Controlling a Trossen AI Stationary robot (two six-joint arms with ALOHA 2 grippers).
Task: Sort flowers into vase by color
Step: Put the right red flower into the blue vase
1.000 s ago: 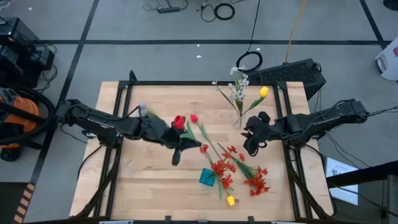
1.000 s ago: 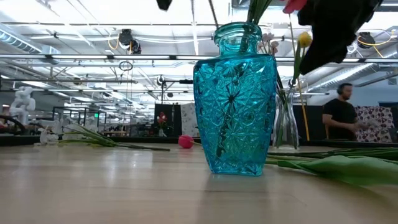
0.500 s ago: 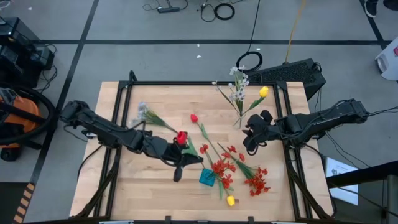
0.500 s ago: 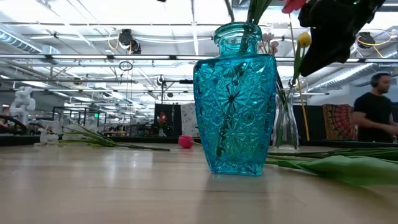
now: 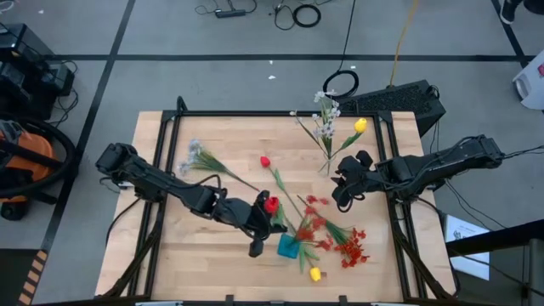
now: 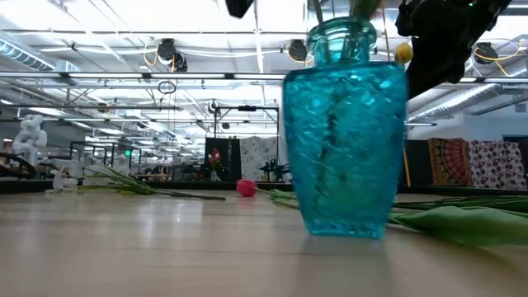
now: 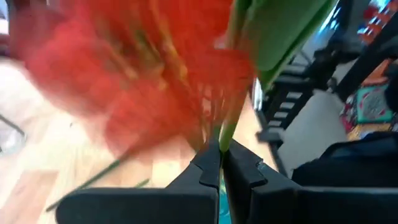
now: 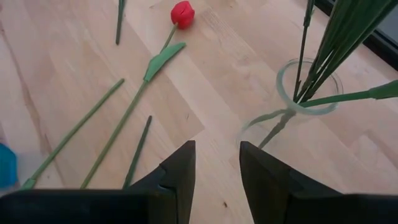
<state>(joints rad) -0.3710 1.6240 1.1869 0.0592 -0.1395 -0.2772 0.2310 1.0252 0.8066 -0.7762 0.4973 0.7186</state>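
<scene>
My left gripper [image 5: 262,229] hangs beside the blue glass vase [image 5: 289,246] and is shut on a red tulip [image 5: 270,204]. Sprays of small red blossoms [image 5: 313,225] stand in that vase. My right gripper [image 5: 342,197] is open and hovers near the clear vase [image 8: 309,93], which holds whitish sprigs [image 5: 325,115] and a yellow tulip [image 5: 360,126]. A second red tulip [image 5: 264,161], another whitish sprig [image 5: 197,154] and a yellow tulip [image 5: 315,274] lie flat on the table. My left gripper [image 7: 221,163] pinches the red tulip's green stem [image 7: 225,134] between its two fingertips, below the bud. The bud [image 7: 155,68] stands beyond the fingers, lifted clear of the table. Where the stem's lower end goes is hidden by the gripper.
Loose green stems [image 8: 112,137] lie on the boards between the two vases. A red spray [image 5: 350,246] spreads to the right of the blue vase. A black frame [image 5: 255,114] runs along the table's far edge. People's work areas fill the room behind.
My left gripper has carried the red tulip toward the near edge and to the right, up to the blue vase. The blue vase has shifted a little to the right on the table.
</scene>
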